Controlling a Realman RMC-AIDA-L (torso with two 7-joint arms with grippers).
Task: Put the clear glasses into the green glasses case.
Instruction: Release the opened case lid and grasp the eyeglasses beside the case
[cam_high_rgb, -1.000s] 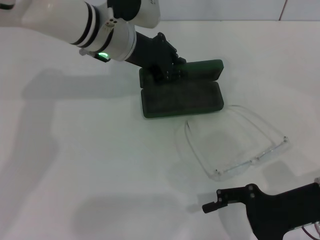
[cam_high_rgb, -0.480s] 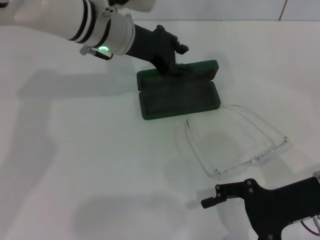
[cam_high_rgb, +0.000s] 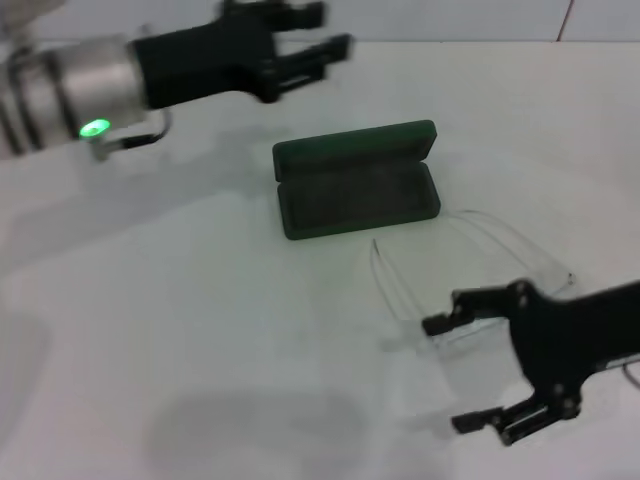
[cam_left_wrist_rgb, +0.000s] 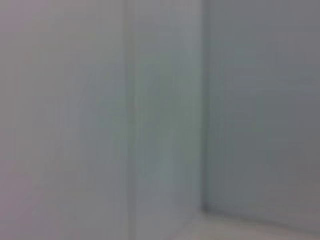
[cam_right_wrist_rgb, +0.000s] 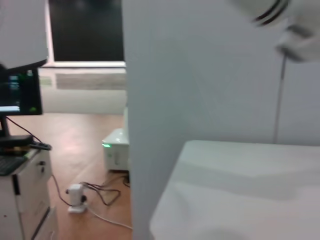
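Your white table (cam_high_rgb: 200, 330) holds one green glasses case (cam_high_rgb: 357, 180), lid open, grey lining showing. One pair clear glasses (cam_high_rgb: 480, 270) lies just beside case, partly hidden behind right gripper (cam_high_rgb: 445, 375), jaws spread. Left gripper (cam_high_rgb: 325, 30) above table beyond case, jaws spread.

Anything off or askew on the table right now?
Nothing stands out. The green glasses case lies open and empty; the clear glasses rest unfolded beside it, intact. The right pincer is open near them; the left pincer is open, raised behind the case.
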